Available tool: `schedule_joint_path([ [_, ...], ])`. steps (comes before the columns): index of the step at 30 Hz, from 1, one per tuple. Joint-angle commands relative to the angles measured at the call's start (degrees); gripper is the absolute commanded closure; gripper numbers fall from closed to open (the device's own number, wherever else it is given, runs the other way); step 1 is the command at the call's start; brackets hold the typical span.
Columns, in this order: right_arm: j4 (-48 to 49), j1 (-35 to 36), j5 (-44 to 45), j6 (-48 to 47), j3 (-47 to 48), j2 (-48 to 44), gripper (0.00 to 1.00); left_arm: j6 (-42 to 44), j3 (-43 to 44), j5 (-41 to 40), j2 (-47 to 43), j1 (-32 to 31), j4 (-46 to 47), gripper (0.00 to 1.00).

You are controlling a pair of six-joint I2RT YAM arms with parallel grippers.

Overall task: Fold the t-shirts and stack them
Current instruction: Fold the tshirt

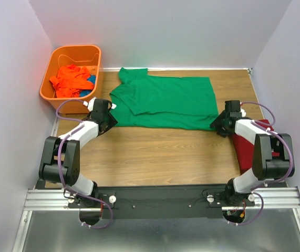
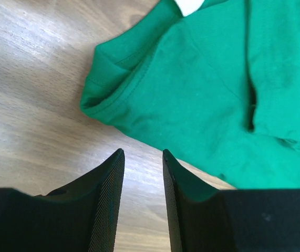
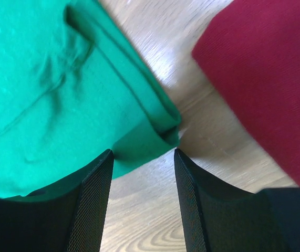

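Note:
A bright green t-shirt [image 1: 165, 102] lies partly folded across the far half of the table. My left gripper [image 1: 109, 119] is open and empty just off its near left corner [image 2: 100, 105]. My right gripper [image 1: 216, 125] is open and empty at its near right corner [image 3: 163, 123], with that corner just ahead of the jaws. A dark red t-shirt [image 1: 249, 149] lies folded at the right edge under my right arm and shows in the right wrist view [image 3: 268, 73]. An orange t-shirt [image 1: 70, 81] lies crumpled in the basket.
An orange plastic basket [image 1: 55, 65] stands at the far left corner and also holds a bit of blue cloth [image 1: 91, 80]. White walls close the table on three sides. Bare wood [image 1: 155, 155] lies between the green shirt and the arm bases.

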Motion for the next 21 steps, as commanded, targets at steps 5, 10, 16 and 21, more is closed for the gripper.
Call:
schedule_joint_path([
  [5, -0.4, -2.2, 3.5, -0.7, 1.7, 1.8, 0.44, 0.0, 1.4, -3.1, 4.2, 1.0, 2.6, 0.53],
  [10, -0.4, -2.4, 3.2, -1.0, 2.4, 2.3, 0.44, -0.5, 1.9, -4.2, 4.9, 1.5, 2.9, 0.47],
  [16, -0.1, -2.5, 2.8, -1.1, 2.8, 3.6, 0.54, -0.7, 2.7, -5.6, 5.7, 1.8, 3.1, 0.46],
  [21, 0.0, -2.6, 2.3, -1.2, 3.2, 4.0, 0.60, -0.7, 3.5, -6.7, 7.7, 1.8, 2.9, 0.54],
])
